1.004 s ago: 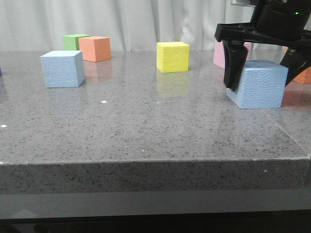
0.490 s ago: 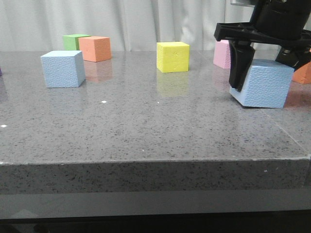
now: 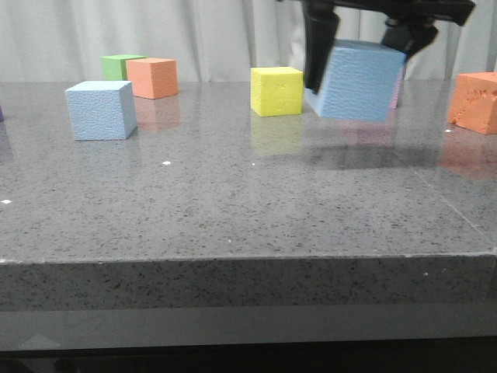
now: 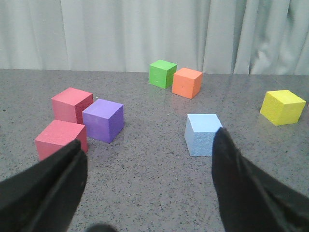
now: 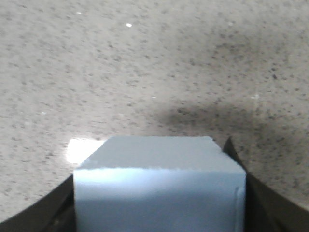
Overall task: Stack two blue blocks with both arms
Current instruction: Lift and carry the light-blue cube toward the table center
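Note:
One blue block (image 3: 101, 109) rests on the grey table at the left; it also shows in the left wrist view (image 4: 203, 134). My right gripper (image 3: 359, 54) is shut on the second blue block (image 3: 357, 81) and holds it tilted in the air, above the table and right of the yellow cube (image 3: 276, 91). In the right wrist view that block (image 5: 159, 188) fills the space between the dark fingers. My left gripper (image 4: 147, 179) is open and empty, above the table short of the resting blue block; it is out of the front view.
Green (image 3: 118, 65) and orange (image 3: 152, 77) cubes stand at the back left, another orange cube (image 3: 474, 102) at the right edge. A pink cube is mostly hidden behind the held block. Two red cubes (image 4: 71, 104) and a purple one (image 4: 102, 120) lie left of my left gripper.
My right gripper has lifted the blue block off the table and carried it up and to the left, towards the yellow cube. The resting blue block has not moved.

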